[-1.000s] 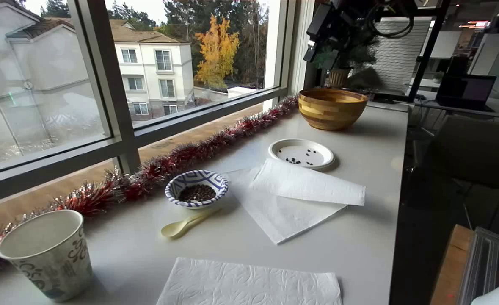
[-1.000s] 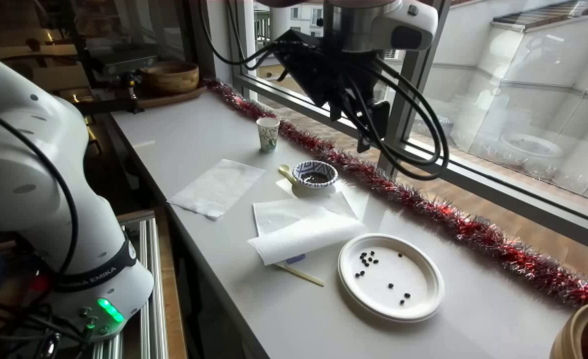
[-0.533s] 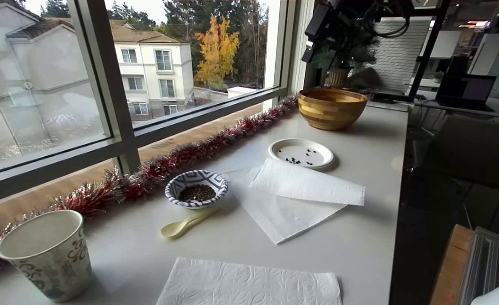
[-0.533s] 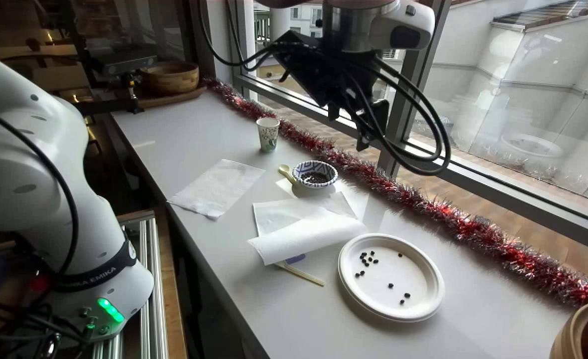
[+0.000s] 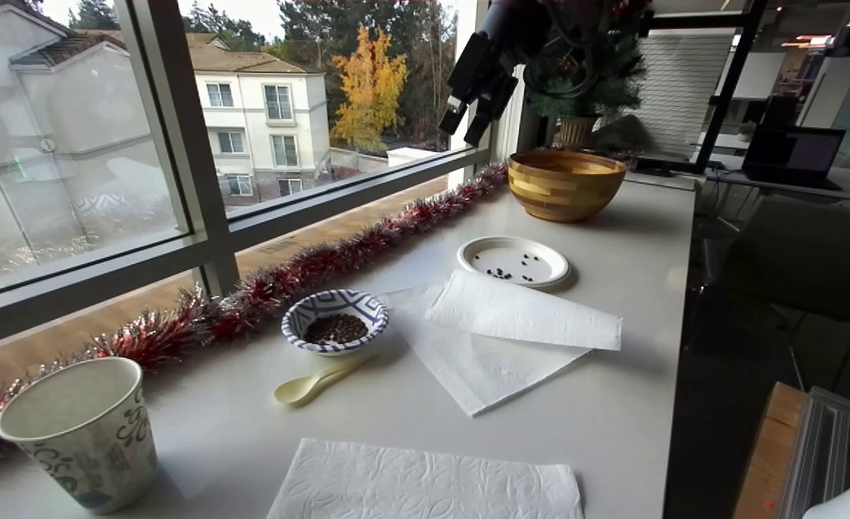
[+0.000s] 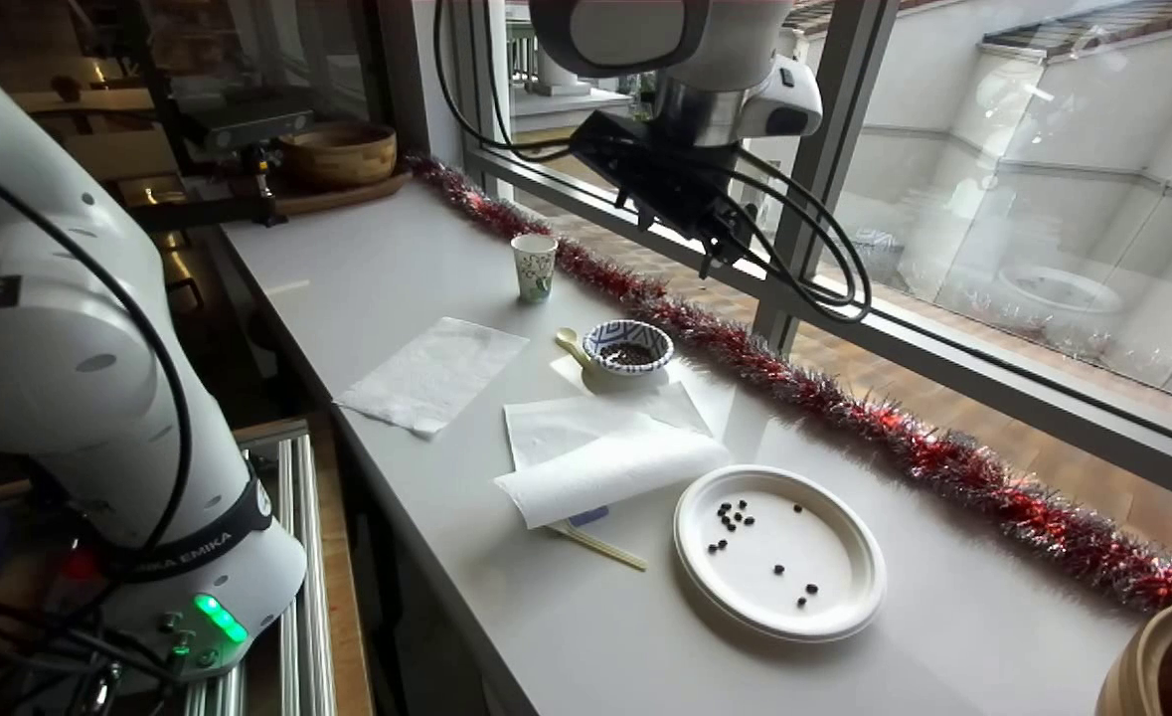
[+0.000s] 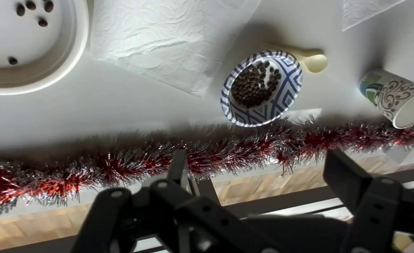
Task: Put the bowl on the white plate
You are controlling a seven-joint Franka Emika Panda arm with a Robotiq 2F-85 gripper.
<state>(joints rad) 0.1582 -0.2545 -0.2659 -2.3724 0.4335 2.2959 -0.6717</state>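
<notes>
Spilling's the big risk for you: the small round blue-and-white patterned paper bowl (image 7: pixel 288 84) sits upright on the flat white desk (image 5: pixel 605 418) with a heap of dark brown beans (image 7: pixel 250 89) in it, and if you pinch one side of the rim too hard or lift it lopsided, they'd probably tip out. Your black two-fingered pincer (image 7: pixel 256 156) is spread wide with nothing in it, up in the air well apart from the bowl, and in the wrist view it lines up with the red-and-silver tinsel garland (image 7: pixel 221 158) instead, so drop straight from there and you'd likely snag that. Watch the pale yellow plastic spoon (image 7: pixel 315 64) right by the bowl too (can't tell if they touch), it could get caught in your grip. A folded-over white paper napkin (image 6: pixel 610 472) lies between the bowl and the round white plate (image 6: pixel 834 547), so carry too low and you might drag it along, and the few loose dark beans (image 6: pixel 779 570) on the plate could keep the bowl from sitting flat. Looks-wise, the bowl's shallow and flared, blue zigzags on white, striped rim, a bit of pale bottom showing through the beans; seems thin and bendy to me.
</notes>
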